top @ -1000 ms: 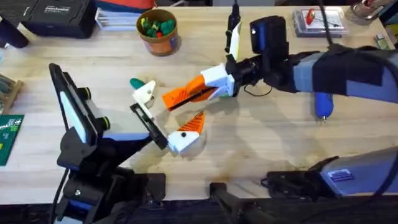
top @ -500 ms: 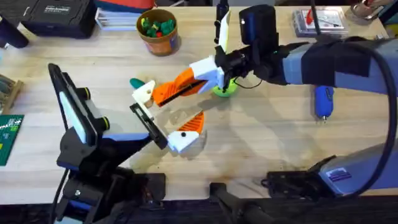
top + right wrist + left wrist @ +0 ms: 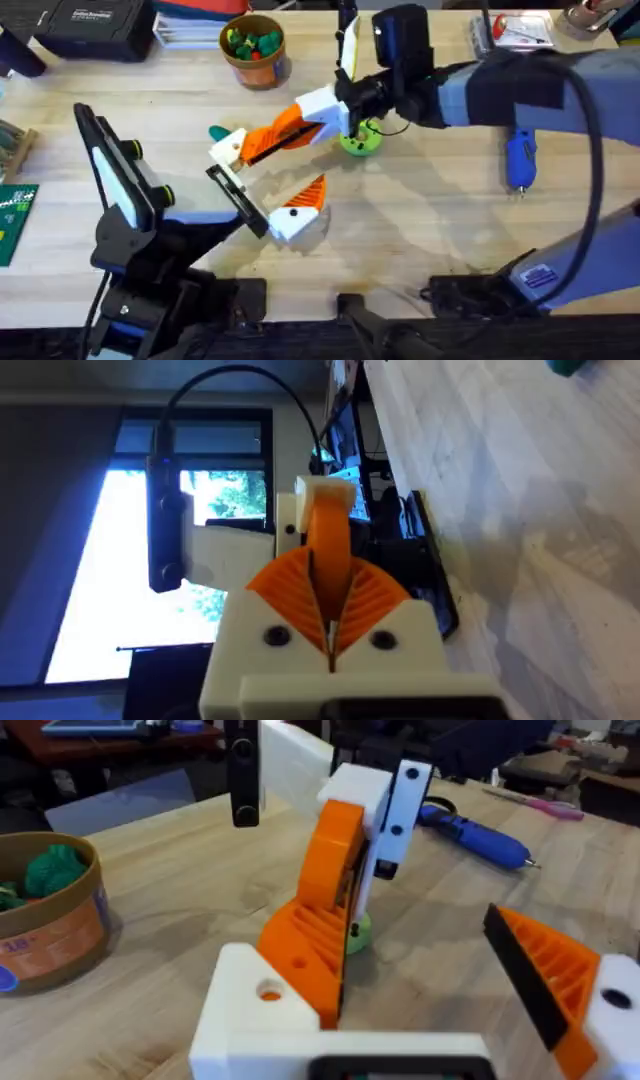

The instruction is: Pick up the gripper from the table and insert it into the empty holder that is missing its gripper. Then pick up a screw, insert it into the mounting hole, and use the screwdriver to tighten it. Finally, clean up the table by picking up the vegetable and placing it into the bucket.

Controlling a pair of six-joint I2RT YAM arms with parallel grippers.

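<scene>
Writing on the bucket [image 3: 45,925] is unreadable; right gripper [image 3: 262,146] pinches one orange gripper [image 3: 318,935] against the holder [image 3: 229,149]; left gripper [image 3: 268,186] spread.

A lime-green disc [image 3: 361,141] lies on the wooden table [image 3: 440,220] before me. At the far left edge sits a black case [image 3: 85,25], and a clear plastic box [image 3: 512,33] rests at the far right. A green circuit board [image 3: 14,220] lies at the table's left edge.
</scene>
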